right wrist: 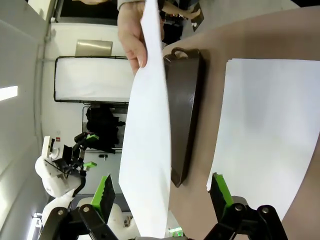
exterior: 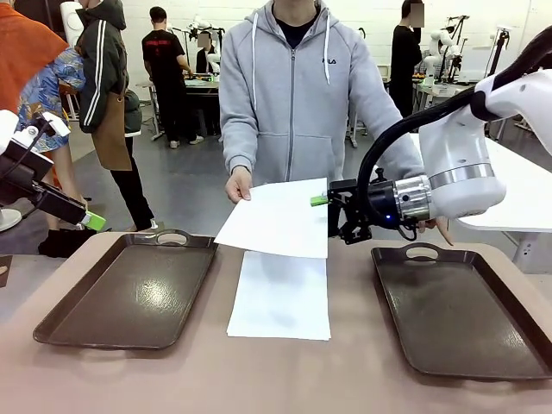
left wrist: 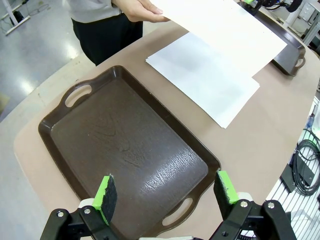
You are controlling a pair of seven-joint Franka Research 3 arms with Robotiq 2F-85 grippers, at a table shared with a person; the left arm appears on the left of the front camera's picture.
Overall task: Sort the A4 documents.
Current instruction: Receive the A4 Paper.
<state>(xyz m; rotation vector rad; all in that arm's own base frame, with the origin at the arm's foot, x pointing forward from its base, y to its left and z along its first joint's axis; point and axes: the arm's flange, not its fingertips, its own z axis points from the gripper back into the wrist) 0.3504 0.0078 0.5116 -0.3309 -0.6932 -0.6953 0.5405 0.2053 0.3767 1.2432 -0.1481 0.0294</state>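
- Thin white A4 paper sheet (exterior: 280, 217) is hanging above the table, with a person's hand (exterior: 238, 184) pinching its corner.
- Right gripper (right wrist: 162, 195) is straddling its edge, pads apart.
- Second white A4 sheet (exterior: 280, 297) is lying flat, clear of the dark brown handled left tray (exterior: 129, 293).
- Left gripper (left wrist: 167, 192) is hovering spread open above that tray.

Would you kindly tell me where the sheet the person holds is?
In the front view, the held sheet hangs mid-table above the flat sheet, between the left tray and the right tray, the right gripper at its right edge.
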